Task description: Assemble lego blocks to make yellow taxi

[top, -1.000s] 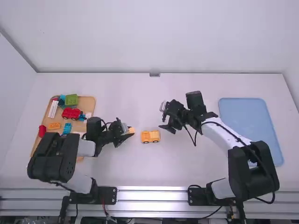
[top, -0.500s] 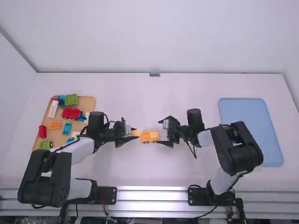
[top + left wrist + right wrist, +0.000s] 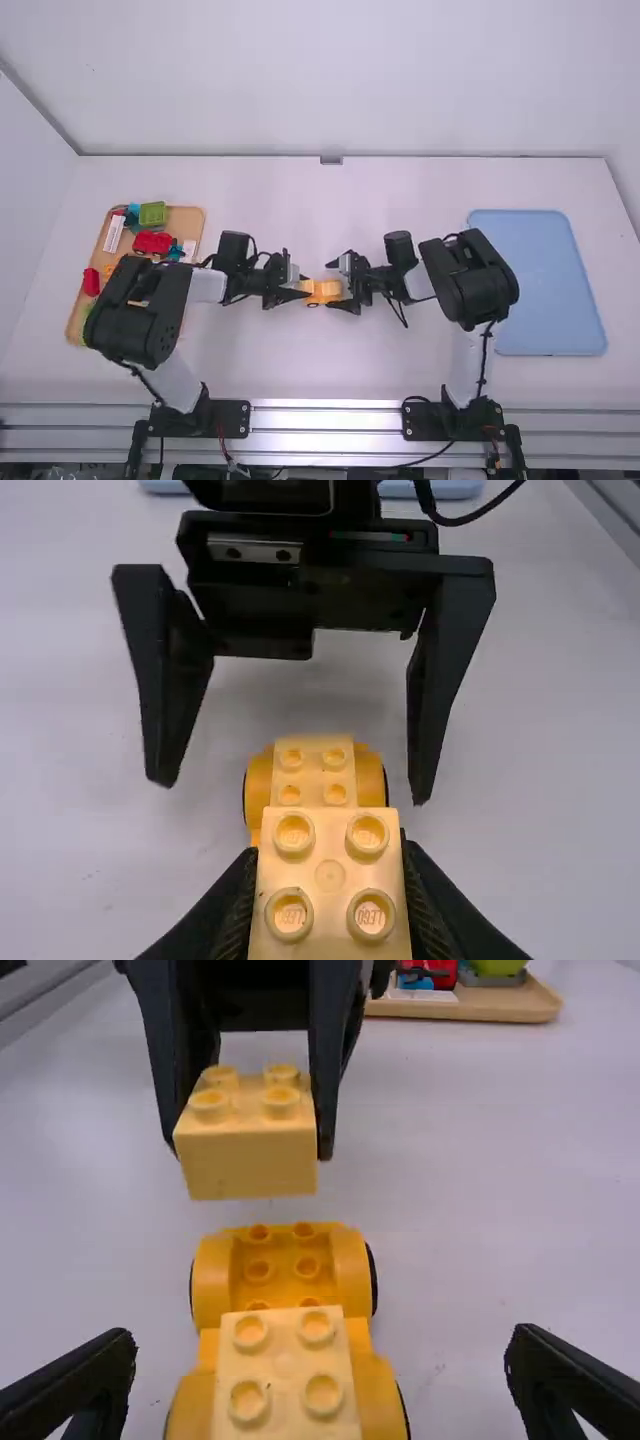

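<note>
Our left gripper (image 3: 306, 287) clamps a yellow block (image 3: 250, 1165) above the yellow wheeled base (image 3: 211, 1285); our right gripper (image 3: 331, 286) is spread at its right end. The white table (image 3: 300, 365) bears a blue tray (image 3: 540, 285) right, a wooden tray (image 3: 190, 224) left; a white wall (image 3: 300, 85) stands far.

I count two pale yellow blocks (image 3: 250, 1168), one yellow wheeled base (image 3: 212, 1285), two trays (image 3: 540, 280), two arms (image 3: 470, 285), two grippers (image 3: 304, 287).
</note>
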`<state>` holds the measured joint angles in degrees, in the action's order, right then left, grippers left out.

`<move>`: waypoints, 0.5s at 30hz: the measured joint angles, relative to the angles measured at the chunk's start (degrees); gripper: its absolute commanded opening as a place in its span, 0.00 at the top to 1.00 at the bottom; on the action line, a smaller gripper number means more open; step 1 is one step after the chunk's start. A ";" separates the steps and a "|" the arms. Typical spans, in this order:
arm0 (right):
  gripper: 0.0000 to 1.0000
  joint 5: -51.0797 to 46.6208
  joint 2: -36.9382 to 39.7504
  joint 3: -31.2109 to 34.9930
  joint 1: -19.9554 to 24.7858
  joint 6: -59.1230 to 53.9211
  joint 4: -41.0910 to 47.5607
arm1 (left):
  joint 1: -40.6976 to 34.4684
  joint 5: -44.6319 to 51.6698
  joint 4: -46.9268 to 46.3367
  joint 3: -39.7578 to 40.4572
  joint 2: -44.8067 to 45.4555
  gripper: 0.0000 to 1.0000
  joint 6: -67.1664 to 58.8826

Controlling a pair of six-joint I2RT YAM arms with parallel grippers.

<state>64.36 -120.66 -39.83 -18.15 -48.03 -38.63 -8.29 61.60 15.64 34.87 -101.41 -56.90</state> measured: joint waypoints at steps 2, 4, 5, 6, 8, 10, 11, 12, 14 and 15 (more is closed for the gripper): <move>0.01 -1.55 -0.83 -0.35 -0.96 0.07 0.02 | -0.61 -0.76 0.02 0.74 -1.09 0.81 0.07; 0.01 -3.28 -1.38 -0.33 -1.84 0.09 0.02 | -0.85 -1.46 0.02 0.87 -1.25 0.80 0.07; 0.01 -4.07 -1.60 -0.33 -2.16 -0.04 -0.04 | -0.83 -1.79 0.02 0.85 -1.25 0.81 0.04; 0.00 -5.05 -1.81 -0.33 -2.60 0.00 -0.09 | -0.83 -2.29 0.02 0.85 -1.25 0.81 0.04; 0.02 -6.14 -1.95 -0.33 -3.15 0.02 -0.02 | -0.83 -2.75 0.02 0.85 -1.25 0.80 0.02; 0.06 -6.88 -1.95 -0.33 -3.54 -0.09 -0.13 | -0.83 -3.19 0.00 0.85 -1.25 0.81 0.04; 0.07 -7.26 -1.95 -0.33 -3.65 -0.37 0.07 | -0.85 -3.30 0.02 0.85 -1.25 0.81 0.04; 0.09 -7.39 -1.95 -0.33 -3.65 -0.42 0.15 | -0.83 -3.34 0.04 0.85 -1.25 0.81 0.04; 0.18 -7.63 -1.95 -0.33 -3.63 -0.63 0.17 | -0.83 -3.37 0.07 0.85 -1.25 0.81 0.04; 0.28 -7.69 -1.95 -0.33 -3.65 -0.81 0.17 | -0.83 -3.37 0.07 0.85 -1.25 0.81 0.04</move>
<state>56.66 -122.61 -40.16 -21.80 -48.84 -38.46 -9.13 58.24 15.70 35.73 -102.65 -56.86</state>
